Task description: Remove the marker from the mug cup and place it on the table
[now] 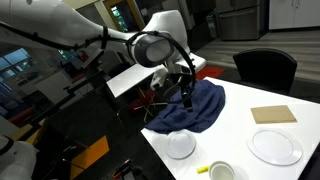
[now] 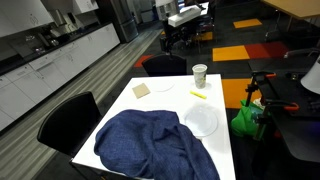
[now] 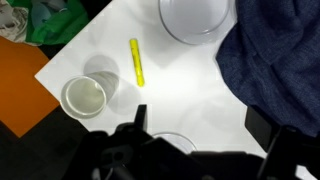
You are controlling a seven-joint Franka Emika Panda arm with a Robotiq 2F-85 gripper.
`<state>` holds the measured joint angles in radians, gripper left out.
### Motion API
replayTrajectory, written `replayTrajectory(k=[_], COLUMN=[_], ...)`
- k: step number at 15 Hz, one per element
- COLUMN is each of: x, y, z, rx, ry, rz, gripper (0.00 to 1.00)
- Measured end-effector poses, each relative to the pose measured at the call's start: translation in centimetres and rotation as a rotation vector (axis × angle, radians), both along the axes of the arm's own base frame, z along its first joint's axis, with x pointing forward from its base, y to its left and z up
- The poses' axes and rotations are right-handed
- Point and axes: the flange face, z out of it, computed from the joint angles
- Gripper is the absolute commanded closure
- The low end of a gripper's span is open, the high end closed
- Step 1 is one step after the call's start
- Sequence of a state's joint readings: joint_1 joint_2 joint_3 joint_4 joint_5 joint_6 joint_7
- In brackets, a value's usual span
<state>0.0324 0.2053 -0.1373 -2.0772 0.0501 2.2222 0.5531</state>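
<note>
In an exterior view, your gripper (image 1: 185, 95) hangs high over the far part of the blue cloth (image 1: 205, 112). From here it is not clear how far the fingers are apart. The marker (image 1: 203, 170) lies flat on the table (image 1: 240, 128) near the front edge. It is just left of the cup (image 1: 222, 172) and not inside it. A saucer (image 1: 180, 145) is a little farther back on the left, a larger plate (image 1: 274, 147) is on the right, and a tan board (image 1: 273, 114) is behind that plate.

In an exterior view from the opposite end, the cloth (image 2: 150, 148) fills the near part of the table (image 2: 222, 150). The plate (image 2: 202, 122) is beyond it. The marker (image 2: 198, 96) lies on the bare top between the plate and the cup (image 2: 200, 75), which stands upright at the far edge.

In the wrist view, your gripper (image 3: 200, 125) is dark and blurred, but its fingers (image 3: 140, 118) stand wide apart and hold nothing. Between them you see only the table (image 3: 190, 85) and the rim of the larger plate. The marker (image 3: 136, 61) lies beside the cup (image 3: 84, 97), close to it but apart. The cloth (image 3: 275, 60) is on the right.
</note>
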Motion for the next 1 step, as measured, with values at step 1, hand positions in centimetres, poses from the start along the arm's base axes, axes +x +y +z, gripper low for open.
replayTrajectory(k=[1], x=[0.00], y=[-0.07], z=[-0.41], rx=[0.000], ry=[0.007], rz=[-0.001], gripper=[0.00])
